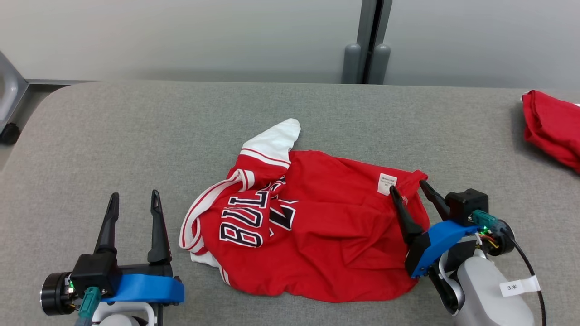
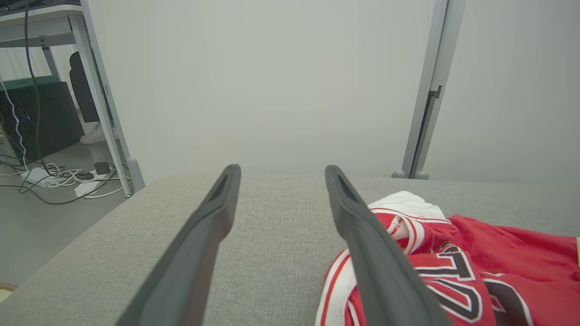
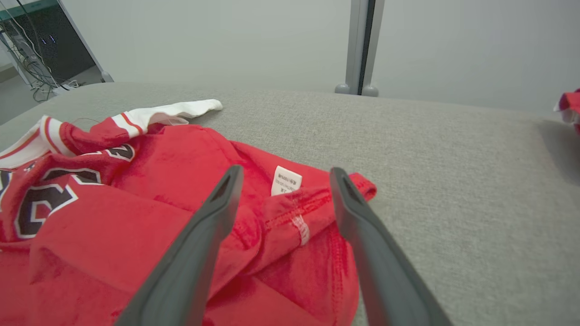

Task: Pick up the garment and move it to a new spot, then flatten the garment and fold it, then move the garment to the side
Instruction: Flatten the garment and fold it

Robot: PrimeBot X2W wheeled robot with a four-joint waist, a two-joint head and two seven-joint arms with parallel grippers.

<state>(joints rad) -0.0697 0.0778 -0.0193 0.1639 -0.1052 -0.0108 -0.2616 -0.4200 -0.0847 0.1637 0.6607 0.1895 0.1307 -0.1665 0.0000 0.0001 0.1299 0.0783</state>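
Grey bench, a red shirt in a heap, two hands ready.
Grey cloth covers the bench [image 1: 136,136], and the crumpled red shirt [image 1: 335,235] lies in its middle, a white sleeve [image 1: 276,138] poking toward 12 o'clock. Another red cloth [image 1: 550,127] sits at 2 o'clock. The left hand [image 1: 134,194] waits at 8 o'clock, fingers wide apart, holding nothing. The right hand [image 1: 408,185], at the shirt's 3 o'clock edge, has its fingers spread on each side of a hem fold, not pinching. I think picking up is the step now, so next it must close on that fold and lift. Big letters [image 1: 247,217] read "BUL". The small white label [image 1: 386,184] has print too tiny to read.
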